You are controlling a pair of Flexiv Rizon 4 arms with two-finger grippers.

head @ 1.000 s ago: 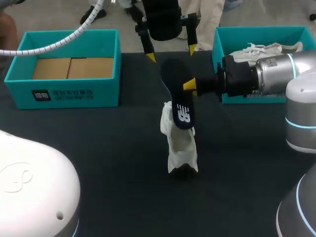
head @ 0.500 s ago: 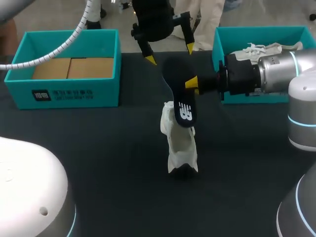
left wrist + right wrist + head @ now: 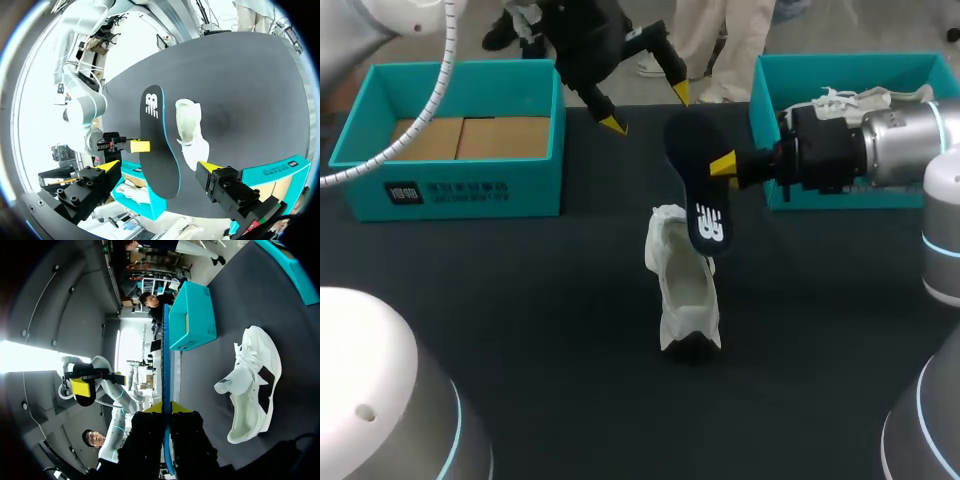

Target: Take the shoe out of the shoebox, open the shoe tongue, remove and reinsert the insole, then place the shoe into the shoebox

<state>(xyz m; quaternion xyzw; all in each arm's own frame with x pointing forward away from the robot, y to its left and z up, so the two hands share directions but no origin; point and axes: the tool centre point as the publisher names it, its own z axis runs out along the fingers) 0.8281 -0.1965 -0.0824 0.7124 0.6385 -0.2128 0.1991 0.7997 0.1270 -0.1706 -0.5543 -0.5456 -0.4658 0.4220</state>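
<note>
A white shoe (image 3: pixel 685 290) lies on the black table, opening upward; in the right wrist view the shoe (image 3: pixel 252 385) lies beside the gripper. Above its toe end hangs the black insole (image 3: pixel 700 180), with my right gripper (image 3: pixel 725 167) shut on its edge. That grip shows edge-on in the right wrist view, the insole (image 3: pixel 166 360) pinched in my right gripper (image 3: pixel 167 408). My left gripper (image 3: pixel 645 108) hovers open behind the insole, holding nothing. In its own view, the left gripper (image 3: pixel 159 166) has its fingers either side of the insole (image 3: pixel 157 145), clear of it.
A teal shoebox (image 3: pixel 450 195) with a cardboard floor stands at the back left. A second teal box (image 3: pixel 765 110) at the back right holds another white shoe (image 3: pixel 850 100). The table's front half is bare dark cloth.
My left gripper has drawn back and to the left, away from the insole, still open. My right gripper has shifted the insole slightly right and up.
</note>
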